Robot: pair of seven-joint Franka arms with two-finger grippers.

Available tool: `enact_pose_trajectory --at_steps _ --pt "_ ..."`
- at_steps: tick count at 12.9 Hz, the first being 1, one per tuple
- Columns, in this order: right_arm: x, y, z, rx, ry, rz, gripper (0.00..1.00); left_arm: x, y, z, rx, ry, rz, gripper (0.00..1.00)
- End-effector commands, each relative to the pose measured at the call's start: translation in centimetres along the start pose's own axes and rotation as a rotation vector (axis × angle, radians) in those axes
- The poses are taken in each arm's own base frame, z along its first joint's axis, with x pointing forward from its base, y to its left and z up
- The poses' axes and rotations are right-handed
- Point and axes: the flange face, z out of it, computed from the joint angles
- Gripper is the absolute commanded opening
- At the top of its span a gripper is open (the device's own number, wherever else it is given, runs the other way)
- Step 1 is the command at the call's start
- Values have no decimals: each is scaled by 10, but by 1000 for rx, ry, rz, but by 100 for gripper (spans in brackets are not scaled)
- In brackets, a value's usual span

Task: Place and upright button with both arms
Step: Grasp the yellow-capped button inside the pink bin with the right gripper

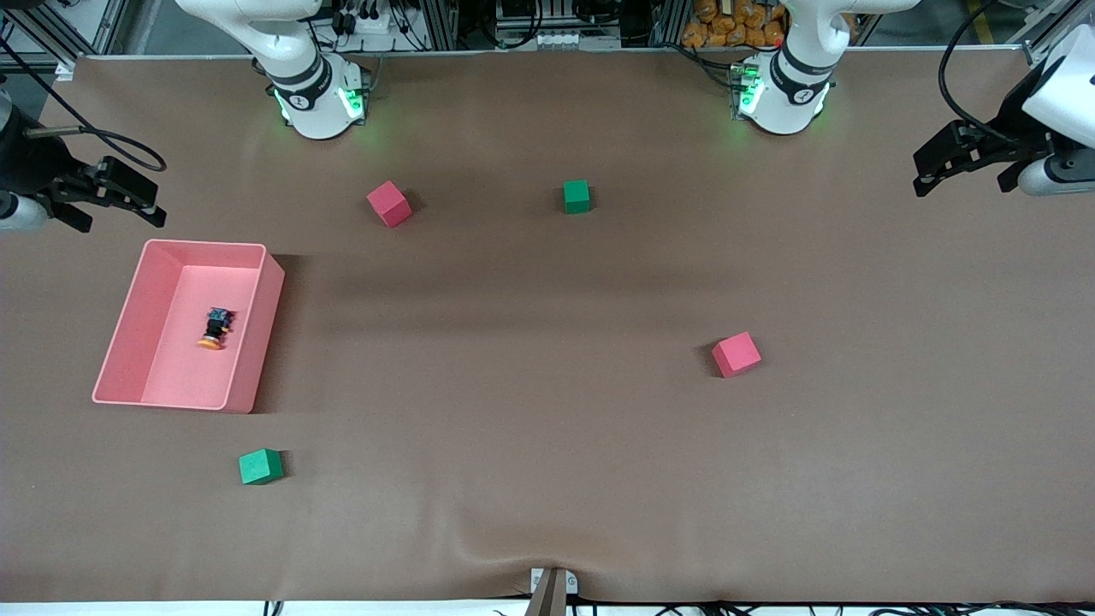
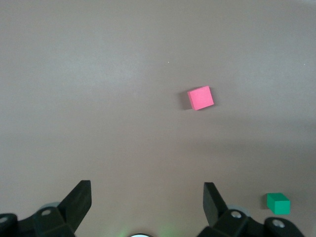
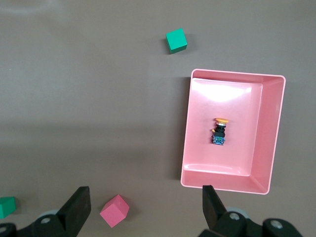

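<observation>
The right arm, a white jointed arm with black bands, rises from its base at the top of the front view and reaches out over the table at its own end. Its black two-finger right gripper hangs in the air there, fingers spread wide apart with nothing between them.

The left arm, of the same white and black build, mirrors this at its own end of the table. Its black two-finger left gripper hovers above the brown surface, its fingers likewise spread wide and empty.
</observation>
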Motion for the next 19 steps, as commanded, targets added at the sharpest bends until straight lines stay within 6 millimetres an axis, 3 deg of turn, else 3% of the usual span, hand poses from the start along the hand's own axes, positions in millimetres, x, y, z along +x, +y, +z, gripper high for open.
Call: enact_pose_trajectory --at_steps 1,5,6,8,9,11,13,17,19 --pt "-4 0 -7 -10 13 -44 100 1 -1 -4 13 1 5 100" --pt "-5 3 -3 -21 -11 -37 100 4 -1 0 20 -5 6 100" --pt "1 9 8 -19 -31 -33 100 4 -2 0 18 -6 6 100" --pt "24 26 48 -25 -99 -7 100 4 -3 0 16 -3 14 100" --pt "30 41 57 -31 -112 16 100 4 -2 -1 15 -4 18 100" --pt "43 87 96 -78 -179 65 100 4 0 -1 18 -3 21 100" --pt "49 118 136 -78 -248 107 100 5 -1 1 19 -4 18 100" --pt "56 159 206 -58 -257 162 100 5 -1 0 14 0 18 100" --pt "52 165 245 -57 -248 166 100 6 0 -1 12 12 19 100"
